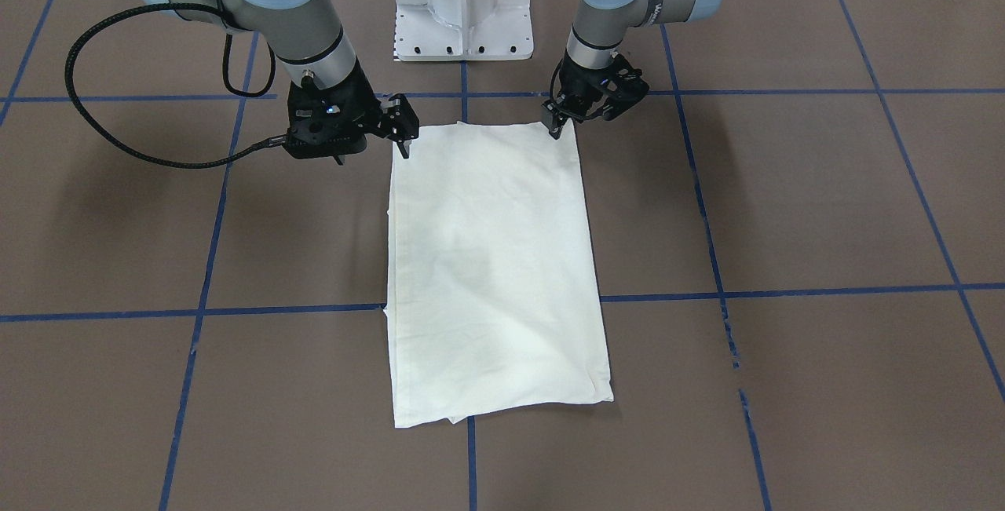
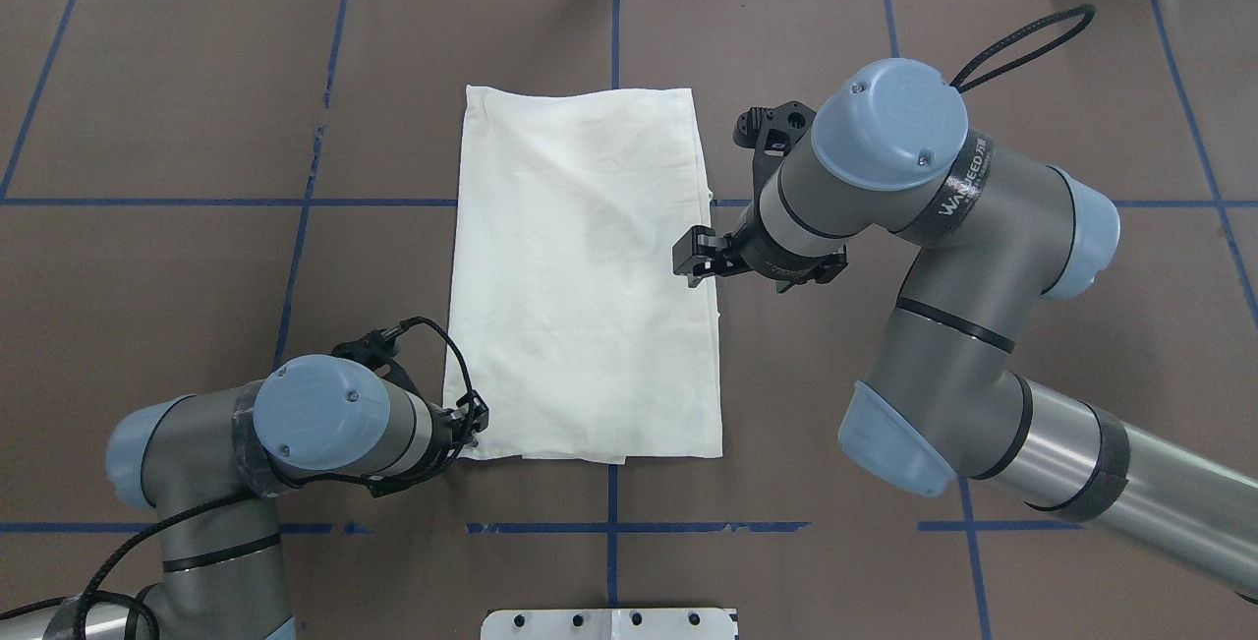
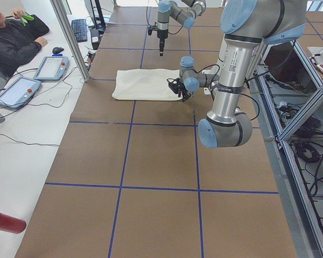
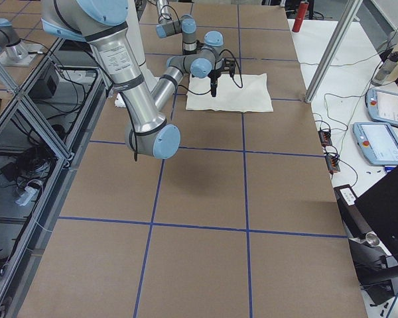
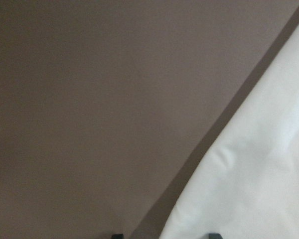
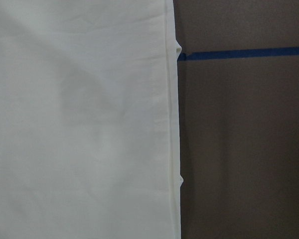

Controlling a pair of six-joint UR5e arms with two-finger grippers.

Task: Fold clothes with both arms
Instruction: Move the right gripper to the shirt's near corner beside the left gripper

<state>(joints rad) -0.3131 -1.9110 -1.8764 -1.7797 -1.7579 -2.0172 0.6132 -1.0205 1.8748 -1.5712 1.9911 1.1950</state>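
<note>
Left gripper (image 1: 556, 130) sits low at the T-shirt's (image 1: 495, 260) corner nearest the robot, on the robot's own left. Its jaws are apart: the left wrist view shows two dark fingertips (image 5: 117, 236) separated, with the cloth's edge running between them over the brown table (image 1: 785, 205). Right gripper (image 1: 404, 138) hangs higher, above the shirt's other long edge, on the robot's side of the blue tape line (image 6: 244, 53). Whether its fingers are apart or together cannot be told, as its wrist view shows only the seamed cloth edge, the table and that tape. Folded into a long, narrow rectangle, the shirt lies flat in the middle of the table, plain cream side up. Its long axis runs from the robot's edge straight toward the operators' edge, crossing the tape line. One short end faces the white base block (image 1: 463, 16); the other, toward the operators, shows under-layers peeking out along its edge. Which end is the neck cannot be told.
</note>
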